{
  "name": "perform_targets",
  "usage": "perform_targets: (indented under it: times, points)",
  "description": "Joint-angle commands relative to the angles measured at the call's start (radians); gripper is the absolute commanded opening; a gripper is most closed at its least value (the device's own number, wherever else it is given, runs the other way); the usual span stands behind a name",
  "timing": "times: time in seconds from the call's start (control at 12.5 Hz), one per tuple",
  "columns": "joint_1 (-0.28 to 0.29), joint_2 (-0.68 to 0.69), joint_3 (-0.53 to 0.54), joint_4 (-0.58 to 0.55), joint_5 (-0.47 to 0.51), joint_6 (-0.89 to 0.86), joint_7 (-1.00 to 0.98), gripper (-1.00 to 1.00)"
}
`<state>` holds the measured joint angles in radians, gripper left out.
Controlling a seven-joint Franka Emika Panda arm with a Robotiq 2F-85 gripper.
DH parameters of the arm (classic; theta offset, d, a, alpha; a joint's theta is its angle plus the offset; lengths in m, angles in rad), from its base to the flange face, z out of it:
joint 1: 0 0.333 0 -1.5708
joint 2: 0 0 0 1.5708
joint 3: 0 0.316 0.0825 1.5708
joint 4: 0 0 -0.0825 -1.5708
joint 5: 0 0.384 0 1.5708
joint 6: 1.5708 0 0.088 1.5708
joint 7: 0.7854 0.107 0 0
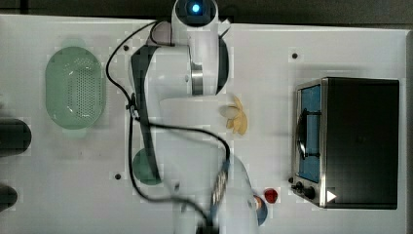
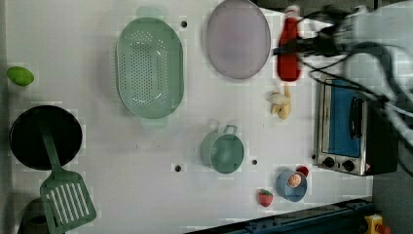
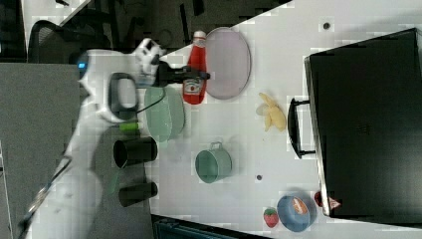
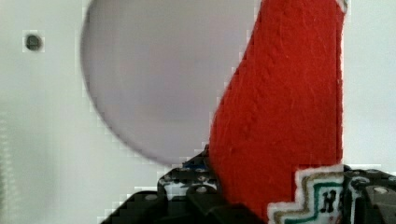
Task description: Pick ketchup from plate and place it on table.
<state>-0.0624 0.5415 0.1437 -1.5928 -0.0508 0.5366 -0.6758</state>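
In wrist view, nearest lens: black pincer point(image 4: 280, 205) clenched on slim red felt ketchup bottle point(image 4: 285, 116), white label at grip. Beyond: round pale mauve-grey matte plate point(image 4: 154, 79), bare. In left view, bottle point(image 2: 289, 48) hangs just beside plate point(image 2: 237, 39), off its rim, over white flat surface point(image 2: 97, 146). Judgement: carry step in hand, placing still to come. Next move calls for lowering onto bare surface clear of plate and peeled banana point(image 2: 281, 103), then releasing.

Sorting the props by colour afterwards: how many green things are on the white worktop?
4: a green oval perforated strainer, a small green lime, a green slotted spatula in the black canister, a green handled cup. More may hide under the arm.
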Motion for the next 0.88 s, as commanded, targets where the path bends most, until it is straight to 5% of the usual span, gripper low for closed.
perform_targets:
  times: [0.08, 0.88]
  points:
    - [-0.059, -0.188, 0.000, -0.038, 0.014, -0.070, 0.060, 0.18]
    - [-0.106, -0.623, -0.061, -0.637, 0.071, -0.024, 0.060, 0.18]
